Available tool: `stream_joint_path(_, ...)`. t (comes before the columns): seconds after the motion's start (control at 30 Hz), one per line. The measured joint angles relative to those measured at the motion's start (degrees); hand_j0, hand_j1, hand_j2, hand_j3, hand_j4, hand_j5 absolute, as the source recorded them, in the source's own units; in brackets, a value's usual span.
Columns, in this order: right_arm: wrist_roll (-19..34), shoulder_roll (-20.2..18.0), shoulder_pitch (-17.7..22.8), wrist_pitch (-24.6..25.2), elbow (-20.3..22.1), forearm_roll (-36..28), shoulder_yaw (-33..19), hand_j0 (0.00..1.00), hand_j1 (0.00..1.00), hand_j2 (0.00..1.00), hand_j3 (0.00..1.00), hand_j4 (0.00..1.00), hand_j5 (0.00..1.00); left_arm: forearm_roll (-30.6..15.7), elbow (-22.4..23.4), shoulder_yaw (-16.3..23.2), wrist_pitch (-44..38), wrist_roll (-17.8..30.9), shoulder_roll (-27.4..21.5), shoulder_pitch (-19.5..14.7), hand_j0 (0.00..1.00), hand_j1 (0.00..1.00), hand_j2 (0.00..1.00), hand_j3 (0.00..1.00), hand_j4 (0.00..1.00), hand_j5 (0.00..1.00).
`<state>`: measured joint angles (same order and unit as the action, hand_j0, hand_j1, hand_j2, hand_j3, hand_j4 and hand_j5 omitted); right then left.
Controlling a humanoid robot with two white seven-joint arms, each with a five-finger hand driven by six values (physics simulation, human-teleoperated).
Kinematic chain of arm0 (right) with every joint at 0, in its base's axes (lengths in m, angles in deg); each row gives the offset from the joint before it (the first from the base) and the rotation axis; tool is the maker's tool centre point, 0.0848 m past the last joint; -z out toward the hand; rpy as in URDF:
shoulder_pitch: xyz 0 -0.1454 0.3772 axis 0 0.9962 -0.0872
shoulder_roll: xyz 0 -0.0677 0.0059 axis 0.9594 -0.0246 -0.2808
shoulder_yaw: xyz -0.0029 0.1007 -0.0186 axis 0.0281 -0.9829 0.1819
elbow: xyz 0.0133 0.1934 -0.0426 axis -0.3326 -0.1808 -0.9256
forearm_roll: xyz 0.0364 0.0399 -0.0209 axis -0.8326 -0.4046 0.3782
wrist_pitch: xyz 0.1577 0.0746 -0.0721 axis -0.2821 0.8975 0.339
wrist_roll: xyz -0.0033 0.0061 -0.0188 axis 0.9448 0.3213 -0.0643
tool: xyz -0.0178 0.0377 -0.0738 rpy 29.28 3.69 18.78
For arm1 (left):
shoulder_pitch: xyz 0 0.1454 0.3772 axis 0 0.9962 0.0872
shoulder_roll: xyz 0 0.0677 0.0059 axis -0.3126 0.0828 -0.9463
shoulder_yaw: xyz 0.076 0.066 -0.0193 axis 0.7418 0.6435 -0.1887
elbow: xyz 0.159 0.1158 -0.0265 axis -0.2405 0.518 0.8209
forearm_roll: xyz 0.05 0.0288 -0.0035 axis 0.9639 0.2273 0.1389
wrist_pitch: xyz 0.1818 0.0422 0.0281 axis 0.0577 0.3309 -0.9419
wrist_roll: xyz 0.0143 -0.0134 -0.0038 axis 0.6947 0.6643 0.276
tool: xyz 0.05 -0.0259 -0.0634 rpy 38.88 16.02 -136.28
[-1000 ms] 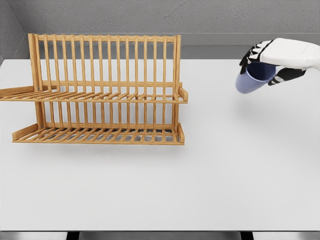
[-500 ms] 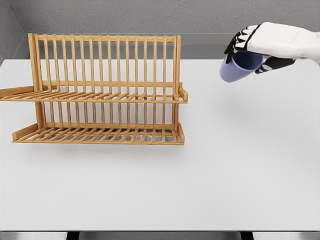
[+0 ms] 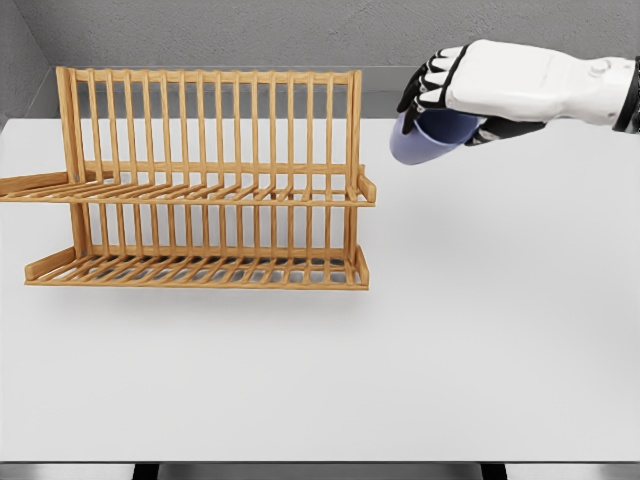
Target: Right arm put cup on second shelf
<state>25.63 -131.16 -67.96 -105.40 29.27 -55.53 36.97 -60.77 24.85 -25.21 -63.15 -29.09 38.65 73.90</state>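
Note:
My right hand [image 3: 440, 105] comes in from the right edge and is shut on a lavender-blue cup [image 3: 420, 143], held tilted in the air above the table. The cup hangs just right of the wooden dish rack [image 3: 200, 180], level with the top of the rack's right post. The rack has an upper shelf [image 3: 200, 195] and a lower shelf [image 3: 200, 272], both bare. A small gap shows between the cup and the rack. My left arm is out of view.
The white table [image 3: 480, 330] spreads to the right and in front of the rack. A grey wall runs behind the table's far edge. The table's front edge lies near the bottom of the picture.
My right hand has carried the cup left and slightly up, from the far right toward the rack's upper right corner. The rack has not moved.

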Motion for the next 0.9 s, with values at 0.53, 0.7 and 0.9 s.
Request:
stream_joint_path(0.53, 0.0, 5.4, -5.3, 0.0, 2.6, 0.1, 6.8, 0.60, 0.60, 0.60, 0.60, 0.60, 0.60, 0.0, 0.0, 0.0, 0.0, 0.0, 0.0, 0.0, 1.00, 1.00, 1.00, 1.00, 1.00, 1.00)
stream_joint_path(0.7, -0.1, 6.2, -5.6, 0.0, 2.6, 0.3, 8.6, 0.60, 0.60, 0.60, 0.60, 0.60, 0.60, 0.0, 0.0, 0.0, 0.0, 0.0, 0.0, 0.0, 1.00, 1.00, 1.00, 1.00, 1.00, 1.00)
stream_joint_path(0.9, -0.2, 6.8, -5.9, 0.1, 2.6, 1.5, 10.7, 0.61, 0.61, 0.61, 0.61, 0.61, 0.61, 0.0, 0.0, 0.0, 0.0, 0.0, 0.0, 0.0, 1.00, 1.00, 1.00, 1.00, 1.00, 1.00)
